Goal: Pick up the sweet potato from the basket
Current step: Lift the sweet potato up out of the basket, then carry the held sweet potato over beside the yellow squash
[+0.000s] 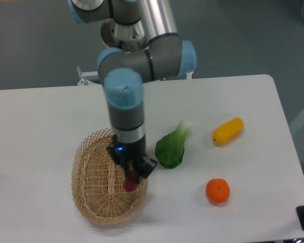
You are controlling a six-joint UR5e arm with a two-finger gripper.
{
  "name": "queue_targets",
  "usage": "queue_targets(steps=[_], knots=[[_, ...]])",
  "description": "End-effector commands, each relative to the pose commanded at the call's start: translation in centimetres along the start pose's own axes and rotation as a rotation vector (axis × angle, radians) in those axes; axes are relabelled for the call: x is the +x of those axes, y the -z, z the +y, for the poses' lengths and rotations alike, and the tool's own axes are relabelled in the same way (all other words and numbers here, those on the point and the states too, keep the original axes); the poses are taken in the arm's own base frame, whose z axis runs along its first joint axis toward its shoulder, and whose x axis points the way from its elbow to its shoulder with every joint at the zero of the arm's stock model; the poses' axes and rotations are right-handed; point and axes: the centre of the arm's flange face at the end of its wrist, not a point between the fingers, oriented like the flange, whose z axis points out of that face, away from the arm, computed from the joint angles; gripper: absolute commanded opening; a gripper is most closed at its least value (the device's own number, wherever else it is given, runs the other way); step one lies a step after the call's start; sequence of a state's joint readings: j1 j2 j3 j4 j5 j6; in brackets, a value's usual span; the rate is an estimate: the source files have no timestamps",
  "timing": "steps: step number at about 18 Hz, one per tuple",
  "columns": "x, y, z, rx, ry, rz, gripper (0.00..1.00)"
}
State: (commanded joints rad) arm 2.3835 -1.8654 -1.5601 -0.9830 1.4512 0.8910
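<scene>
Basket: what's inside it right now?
The basket shows only bare weave inside. The tool holds the sweet potato over its right rim; the part behind the tool is covered.

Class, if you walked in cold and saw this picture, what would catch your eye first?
The big grey-and-blue robot arm reaching down from the top, its gripper clamped on a purple sweet potato over the right rim of the wicker basket. Next, the bright produce right of it: green leafy vegetable, yellow vegetable, orange.
</scene>
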Motion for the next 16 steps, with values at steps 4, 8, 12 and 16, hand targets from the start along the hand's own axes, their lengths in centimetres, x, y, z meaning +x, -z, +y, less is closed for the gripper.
queue_targets(steps=[4, 8, 12, 16], knots=[[-4.4, 2.8, 5.1, -0.048, -0.006, 0.006, 0.3], [-7.9, 4.7, 8.9, -0.065, -0.036, -0.005, 0.3], [-10.5, 5.2, 12.3, -0.096, -0.063, 0.012, 0.3], [-12.4, 5.9, 14.8, -0.103, -0.083, -0.002, 0.3]])
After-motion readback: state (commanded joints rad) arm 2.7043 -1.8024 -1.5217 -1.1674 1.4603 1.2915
